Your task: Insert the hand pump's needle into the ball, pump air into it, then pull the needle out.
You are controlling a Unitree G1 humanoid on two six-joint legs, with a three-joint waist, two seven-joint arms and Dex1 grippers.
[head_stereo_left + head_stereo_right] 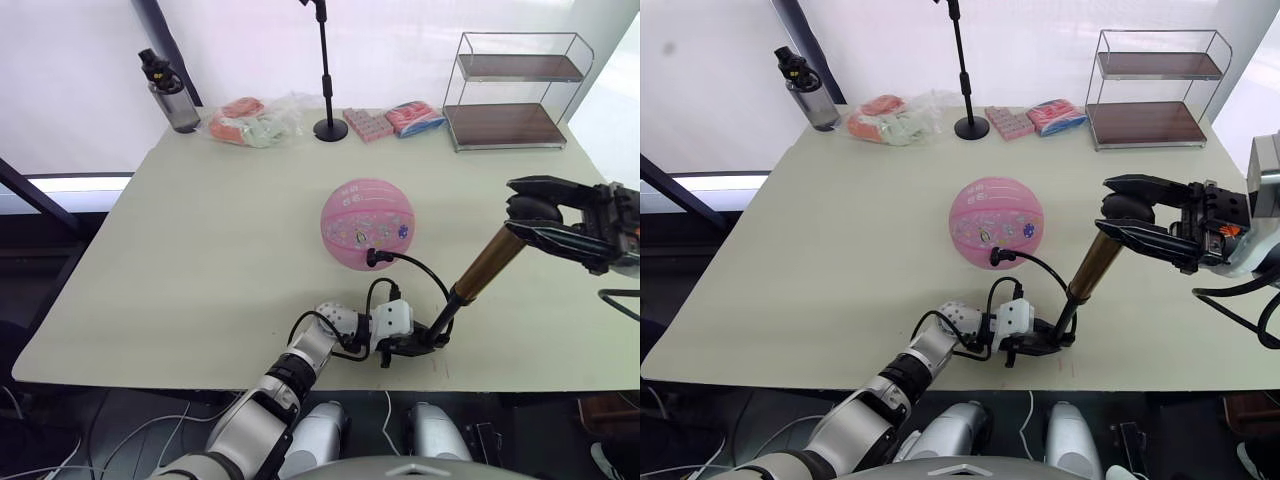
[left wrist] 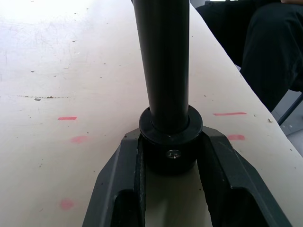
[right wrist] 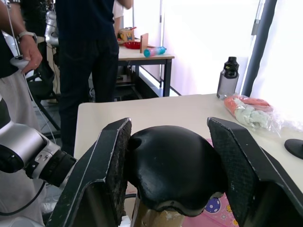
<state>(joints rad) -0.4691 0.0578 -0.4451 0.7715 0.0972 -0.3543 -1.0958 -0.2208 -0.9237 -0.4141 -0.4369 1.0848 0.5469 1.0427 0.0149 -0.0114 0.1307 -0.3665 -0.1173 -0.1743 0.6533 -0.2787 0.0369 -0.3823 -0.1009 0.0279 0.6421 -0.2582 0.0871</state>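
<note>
The tabletop carries the ball near its middle. The hand pump leans between 2 tools: the left tool is clenched on its base cap at the near edge, and the right tool brackets the rounded knob handle. The needle sits at the ball's valve. A slanted push could likely bend it or roll the ball away.
</note>
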